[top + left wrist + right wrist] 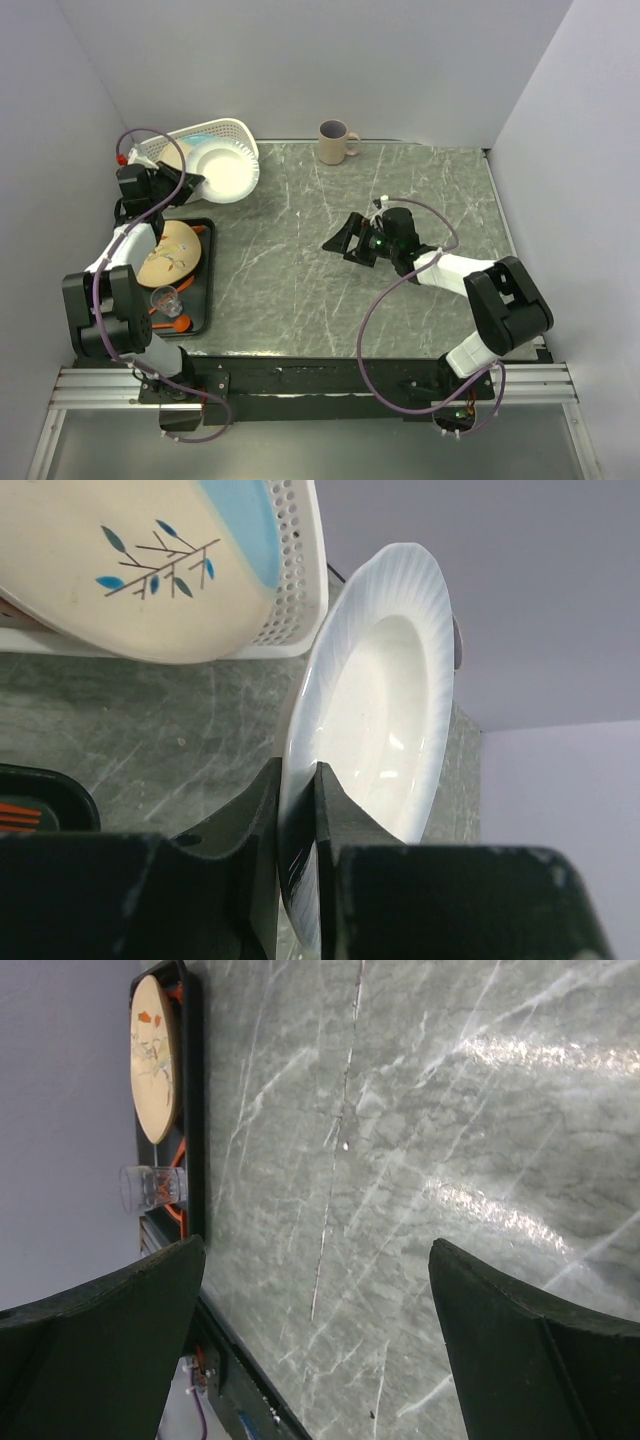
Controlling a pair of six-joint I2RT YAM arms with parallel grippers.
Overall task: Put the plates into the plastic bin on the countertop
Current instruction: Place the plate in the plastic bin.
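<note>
On the grey-green marble-look countertop (300, 260), my white perforated plastic bin (238, 130) sits at eleven o'clock. A flat black tray (205, 290) at nine carries a round tan plate (170, 250). My left gripper (190, 183) pinches a ribbed pale white-blue plate (225, 170) by its rim at the bin's near edge. My right gripper (345, 238) hangs agape at centre.

Black-and-white arms (445, 268), purple cables (360, 340), black pincers (345, 240)
</note>
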